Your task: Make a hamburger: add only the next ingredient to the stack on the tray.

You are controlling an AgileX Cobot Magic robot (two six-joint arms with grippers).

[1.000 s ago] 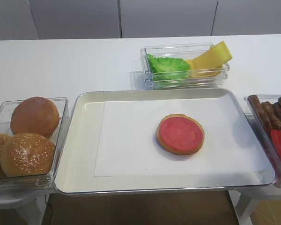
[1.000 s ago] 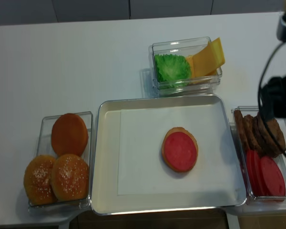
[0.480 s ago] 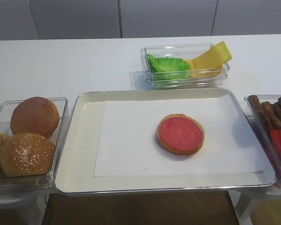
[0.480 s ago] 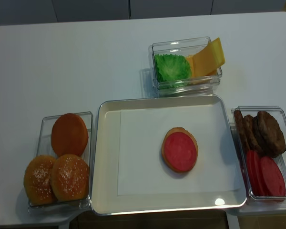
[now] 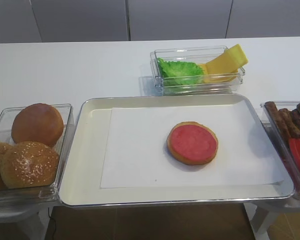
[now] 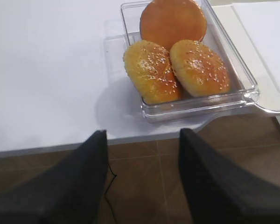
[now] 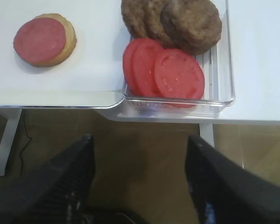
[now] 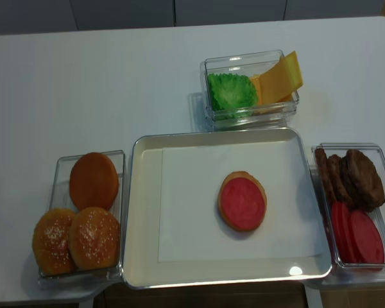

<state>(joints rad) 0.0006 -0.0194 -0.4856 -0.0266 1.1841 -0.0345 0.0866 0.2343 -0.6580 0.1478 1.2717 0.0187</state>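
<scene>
1. Tomato slice (image 8: 242, 203) lies flat on the bun bottom half (image 8: 242, 178), well inside the tray (image 8: 141, 212), right of its middle; you only see the bun's golden rim around it.
2. Right pincer (image 7: 139, 186) hangs off the desk's near edge with fingers (image 7: 65, 182) spread wide, nothing between them; their tips show in the frame.
3. Left pincer (image 6: 142, 177) is likewise apart and empty, below the bun bin (image 6: 242, 88).
4. Spare red slices (image 7: 165, 72) overlap in the right-hand bin (image 7: 224, 88), partly under the brown patties (image 7: 177, 21).
5. Neither arm shows in your overhead views.
</scene>
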